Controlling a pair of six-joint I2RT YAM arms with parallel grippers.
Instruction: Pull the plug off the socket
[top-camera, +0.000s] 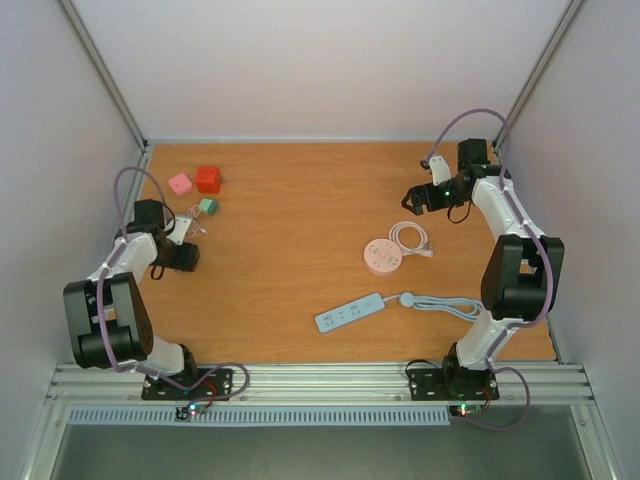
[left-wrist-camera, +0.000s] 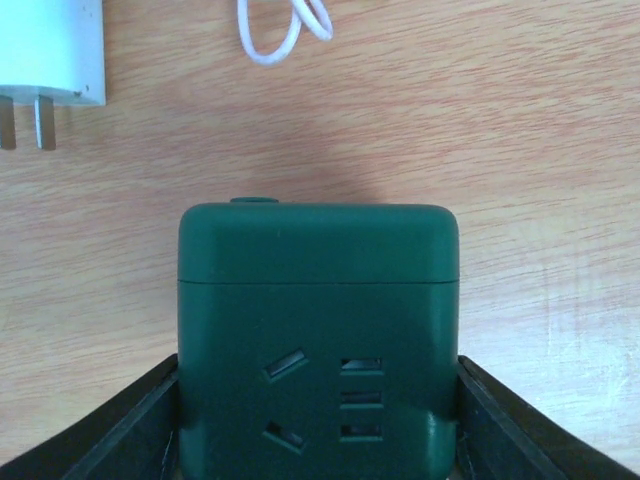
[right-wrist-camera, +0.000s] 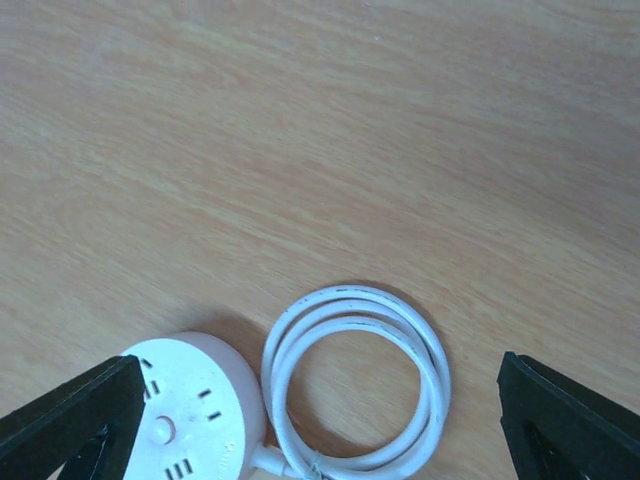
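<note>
So the dark green socket (left-wrist-camera: 318, 300) is seen clamped in the left claw (left-wrist-camera: 318, 420), a black finger pressed against each of its sides, its slotted face turned to the wrist camera. The white plug (left-wrist-camera: 50, 50) is found lying on the table (left-wrist-camera: 520, 120) past the socket's far edge, off to the left in the wrist view, clearly apart from it with both prongs bare. A loop of white cable (left-wrist-camera: 285, 30) is spotted further beyond the socket. The right claw (right-wrist-camera: 320, 400) is spread wide with nothing gripped, well away from the green socket, hung over a round pale socket (right-wrist-camera: 190, 420) and its coiled cord (right-wrist-camera: 437, 385).
</note>
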